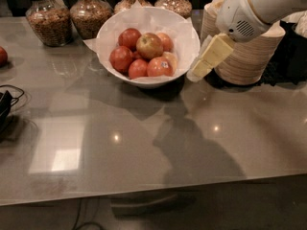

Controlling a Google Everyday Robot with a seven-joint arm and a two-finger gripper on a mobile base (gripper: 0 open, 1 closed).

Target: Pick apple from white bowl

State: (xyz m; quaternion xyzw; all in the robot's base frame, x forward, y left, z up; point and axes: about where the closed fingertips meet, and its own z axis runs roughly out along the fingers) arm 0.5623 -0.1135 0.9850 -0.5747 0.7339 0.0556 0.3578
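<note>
None of the pick is done: the apple [149, 45] sits on top of the red ones [121, 59] in the white bowl [144, 82], untouched. Everything is left for you: reach in, close, lift. The claw [196, 72] hangs just outside the bowl's right rim (tan bowl stack [249, 56] behind it), carrying nothing. Apart or together, you cannot tell.

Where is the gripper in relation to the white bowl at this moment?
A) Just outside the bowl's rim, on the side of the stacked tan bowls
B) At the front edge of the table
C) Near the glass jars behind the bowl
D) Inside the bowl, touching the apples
A: the gripper hangs just outside the rim of the white bowl, between it and the stacked tan bowls, while the apple lies untouched on the red apples.
</note>
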